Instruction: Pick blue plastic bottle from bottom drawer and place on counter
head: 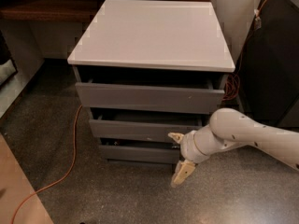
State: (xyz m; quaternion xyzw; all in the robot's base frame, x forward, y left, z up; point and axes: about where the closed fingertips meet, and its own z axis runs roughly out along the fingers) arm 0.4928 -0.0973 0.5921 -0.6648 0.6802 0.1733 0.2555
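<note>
There is one grey cabinet (84, 85) with three plain grey drawers: the top drawer (149, 97), the middle drawer (140, 130) and the small bottom drawer (135, 153). Each is pulled out a little. On top sits one glossy white square counter (154, 31), and its thin edge sticks out past the drawers. One dark brown wooden shelf (42, 7) is behind on the left. One orange cable (72, 139) lies on the speckled grey floor (117, 190), which gives wide room in front. One white robot arm (247, 134) comes in from the right. Its gripper (179, 155) is by the right end of the bottom drawer, its two tan fingers (182, 172) spread wide, holding nothing. The small blue plastic bottle cannot be seen; the bottom drawer's inside is dark.
</note>
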